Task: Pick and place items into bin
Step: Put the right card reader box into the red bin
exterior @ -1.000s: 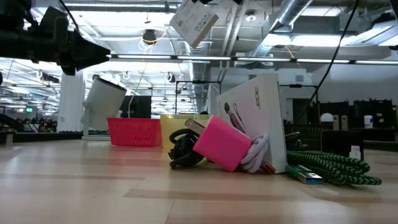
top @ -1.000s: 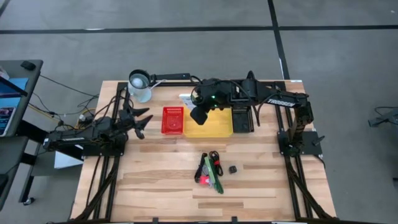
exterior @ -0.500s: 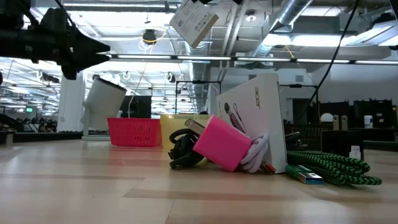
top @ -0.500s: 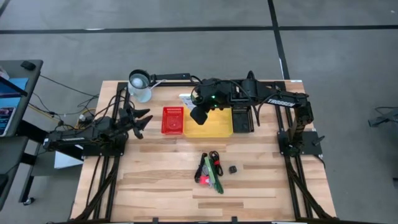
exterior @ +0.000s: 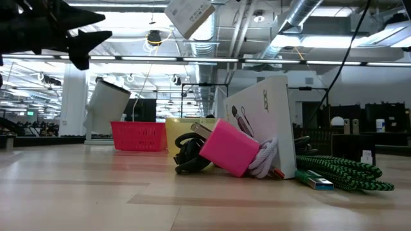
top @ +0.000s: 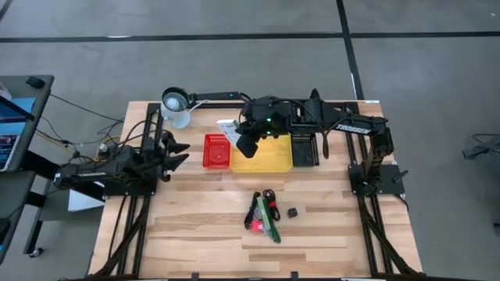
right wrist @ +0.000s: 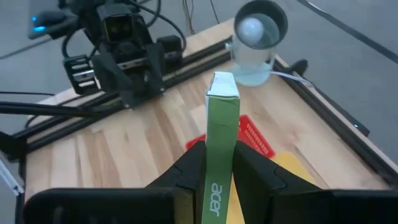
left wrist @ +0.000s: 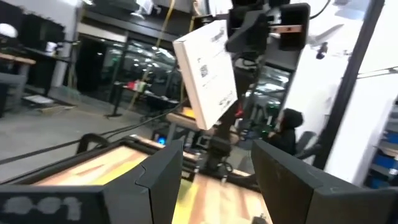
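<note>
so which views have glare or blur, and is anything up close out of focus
Low view: ceiling lights glare bright; the pink block stays sharp, the cable softer. Left wrist view: backlit, its own fingers up close are dark and soft. Right wrist view: the boxed item is sharp, the near fingers blur. High view: even light, no glare.

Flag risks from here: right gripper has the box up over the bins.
1. The right gripper pinches the flat box only by its thin edge; it could swing or slip out.
2. The box looks smaller than the red basket below it, so it may fit.
3. The part-open left gripper hovers well above and left of that basket, clear of it.
</note>
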Available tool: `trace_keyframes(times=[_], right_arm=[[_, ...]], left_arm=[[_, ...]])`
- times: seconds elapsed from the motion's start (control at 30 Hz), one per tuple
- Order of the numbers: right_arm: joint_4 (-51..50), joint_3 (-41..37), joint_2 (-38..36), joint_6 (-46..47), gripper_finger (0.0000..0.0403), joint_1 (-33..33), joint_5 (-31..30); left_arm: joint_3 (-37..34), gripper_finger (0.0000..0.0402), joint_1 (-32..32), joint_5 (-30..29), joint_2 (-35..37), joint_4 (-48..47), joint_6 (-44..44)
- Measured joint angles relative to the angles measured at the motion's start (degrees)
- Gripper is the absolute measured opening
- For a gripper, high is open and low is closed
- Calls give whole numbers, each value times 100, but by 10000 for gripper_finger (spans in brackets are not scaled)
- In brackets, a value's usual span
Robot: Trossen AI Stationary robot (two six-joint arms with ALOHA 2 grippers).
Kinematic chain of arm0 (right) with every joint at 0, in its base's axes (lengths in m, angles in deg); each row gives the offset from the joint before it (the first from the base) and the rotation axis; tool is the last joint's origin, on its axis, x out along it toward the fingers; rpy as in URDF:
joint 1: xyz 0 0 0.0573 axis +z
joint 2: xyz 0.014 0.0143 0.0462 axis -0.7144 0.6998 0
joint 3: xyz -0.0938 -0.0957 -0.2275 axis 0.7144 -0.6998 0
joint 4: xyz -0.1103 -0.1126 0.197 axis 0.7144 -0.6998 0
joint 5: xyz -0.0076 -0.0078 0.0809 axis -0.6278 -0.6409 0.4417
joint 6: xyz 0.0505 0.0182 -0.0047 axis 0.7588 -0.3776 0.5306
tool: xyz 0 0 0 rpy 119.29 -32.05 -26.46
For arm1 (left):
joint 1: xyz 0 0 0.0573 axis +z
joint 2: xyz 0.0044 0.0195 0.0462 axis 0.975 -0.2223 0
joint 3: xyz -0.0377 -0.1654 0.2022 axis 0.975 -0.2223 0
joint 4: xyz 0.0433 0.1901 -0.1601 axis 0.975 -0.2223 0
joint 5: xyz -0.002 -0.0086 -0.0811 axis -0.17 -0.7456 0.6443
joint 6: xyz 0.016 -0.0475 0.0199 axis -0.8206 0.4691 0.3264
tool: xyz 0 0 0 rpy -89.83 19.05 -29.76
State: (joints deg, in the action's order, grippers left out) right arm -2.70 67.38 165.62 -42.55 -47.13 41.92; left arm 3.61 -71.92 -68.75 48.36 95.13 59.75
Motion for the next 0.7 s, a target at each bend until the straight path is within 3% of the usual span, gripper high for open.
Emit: trace_keyframes(times=[0.2,0.53,0.7], right_arm=[[38,0,0,-18,64,2,3],[130,0,0,-18,64,39,13],[265,0,0,-18,64,46,256]], left_arm=[[2,187,0,335,-803,795,168],[216,187,53,531,-2964,2709,23],[584,187,344,892,-4028,3223,28]])
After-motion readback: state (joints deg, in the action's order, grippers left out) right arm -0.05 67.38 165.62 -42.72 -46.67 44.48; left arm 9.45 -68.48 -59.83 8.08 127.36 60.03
